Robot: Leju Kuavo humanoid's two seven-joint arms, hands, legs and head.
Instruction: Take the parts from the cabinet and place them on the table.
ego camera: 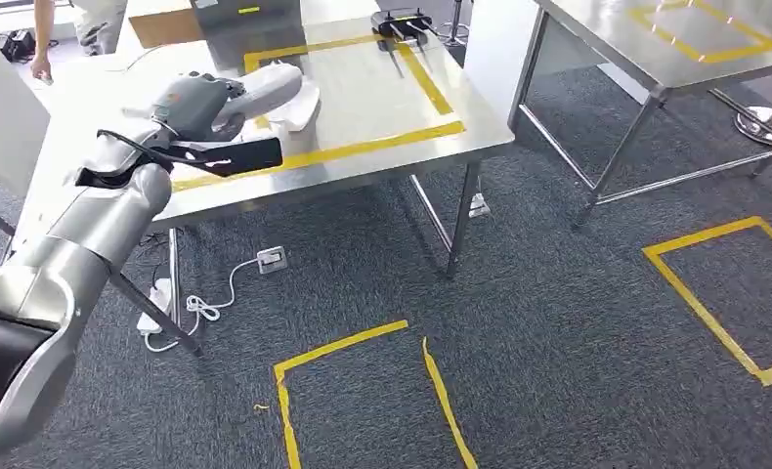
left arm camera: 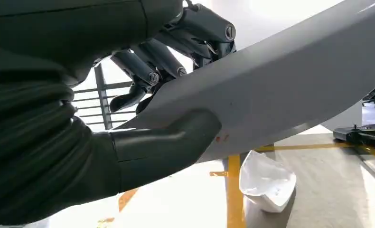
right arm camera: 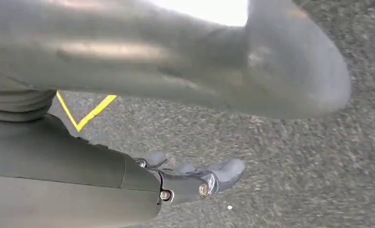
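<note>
My left hand [ego camera: 194, 102] reaches over the steel table [ego camera: 382, 93] and grips a long curved grey part [ego camera: 271, 86]. In the left wrist view the thumb [left arm camera: 169, 141] presses under the grey part [left arm camera: 290, 85] and the dark fingers [left arm camera: 176, 57] wrap over its top edge. A white shell-shaped part [ego camera: 302, 115] lies on the table just beyond the hand, on the yellow tape line [ego camera: 363, 147]; the wrist view shows the white part [left arm camera: 266, 185] below the held one. My right hand [right arm camera: 185, 180] hangs above grey carpet, fingers straight and apart, holding nothing.
A black fixture [ego camera: 402, 23], a grey box [ego camera: 250, 21] and a cardboard box [ego camera: 162, 26] stand at the table's far end. A person [ego camera: 45, 39] stands at the far left. A second steel table [ego camera: 656, 59] is on the right. A power strip [ego camera: 271, 259] lies on the carpet.
</note>
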